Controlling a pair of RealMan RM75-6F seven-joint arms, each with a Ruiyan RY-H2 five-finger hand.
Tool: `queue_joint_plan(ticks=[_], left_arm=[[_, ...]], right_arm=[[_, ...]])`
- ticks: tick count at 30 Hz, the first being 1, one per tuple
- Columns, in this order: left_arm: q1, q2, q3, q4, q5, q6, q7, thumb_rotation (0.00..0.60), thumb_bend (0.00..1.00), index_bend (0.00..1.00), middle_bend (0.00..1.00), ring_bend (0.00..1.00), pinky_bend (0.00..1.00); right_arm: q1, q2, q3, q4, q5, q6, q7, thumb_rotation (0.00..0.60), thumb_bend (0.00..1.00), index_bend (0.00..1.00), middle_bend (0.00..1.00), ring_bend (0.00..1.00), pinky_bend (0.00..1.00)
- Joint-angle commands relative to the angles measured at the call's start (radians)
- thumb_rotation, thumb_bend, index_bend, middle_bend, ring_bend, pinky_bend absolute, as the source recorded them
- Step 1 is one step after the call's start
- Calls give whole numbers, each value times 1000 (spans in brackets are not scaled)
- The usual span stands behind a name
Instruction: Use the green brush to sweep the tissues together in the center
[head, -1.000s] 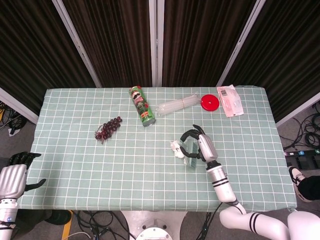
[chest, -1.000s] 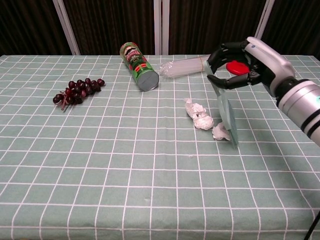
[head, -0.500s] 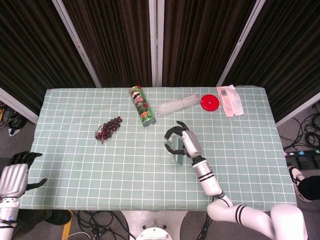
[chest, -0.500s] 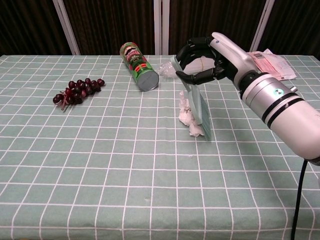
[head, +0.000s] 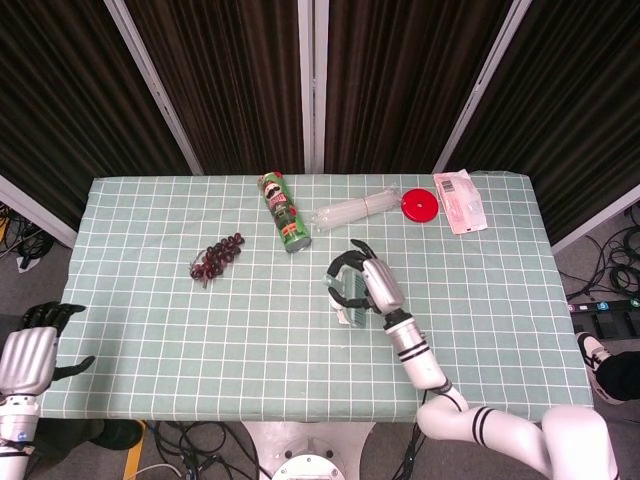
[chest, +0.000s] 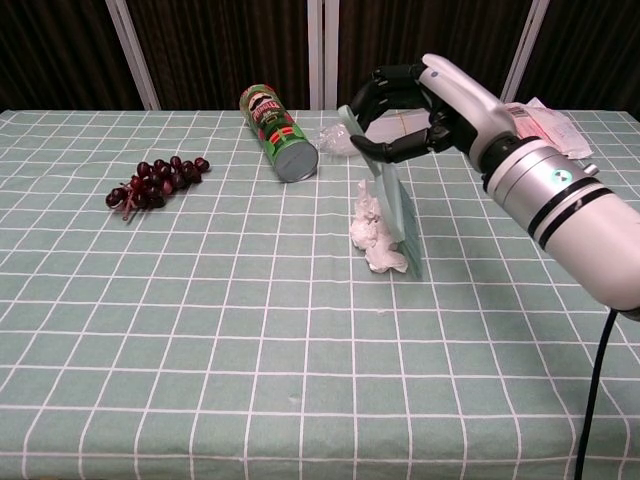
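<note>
My right hand (chest: 425, 105) (head: 362, 283) grips the handle of the green brush (chest: 397, 215), which hangs down with its bristle end on the checked cloth. The crumpled white tissues (chest: 372, 232) lie bunched together against the brush's left face, near the table's middle. From the head camera the brush (head: 347, 301) shows under my hand and the tissues are mostly hidden. My left hand (head: 28, 357) rests off the table's left edge, holding nothing, its fingers slightly apart.
A green chip can (chest: 278, 134) lies on its side behind the tissues, and a bunch of dark grapes (chest: 155, 181) sits to the left. A clear plastic sleeve (head: 352, 210), a red lid (head: 420, 204) and a pink-printed packet (head: 460, 200) lie along the far edge.
My right hand has carried the brush leftward across the cloth, pushing the tissues along into one pile. In the last half second it moved only slightly. The left hand stayed put.
</note>
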Motion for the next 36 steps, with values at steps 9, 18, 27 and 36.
queue_joint_plan(ticks=[9,18,27,36], left_arm=[[4,8,1,-8,10,12,3,600,121,257,238,154,149],[-2,-3,-2,-5,5,4,7,600,120,257,238,154,149],[5,-1,-3,-3,1,16,10,600,121,257,238,154,149],[10,-10,-10,19,8,43,34,600,120,257,238,154,148]], right_arm=[[-39,322,-75,-67,-62,-60,-43,600,329,657,601,305,87],[-17,343,-146,64,-38,-204,-174,600,329,627,561,252,85],[-5,290,-164,125,17,-276,-327,600,301,136,253,17,0],[-114,439,-154,-92,23,-74,-427,600,249,0,161,2,0]])
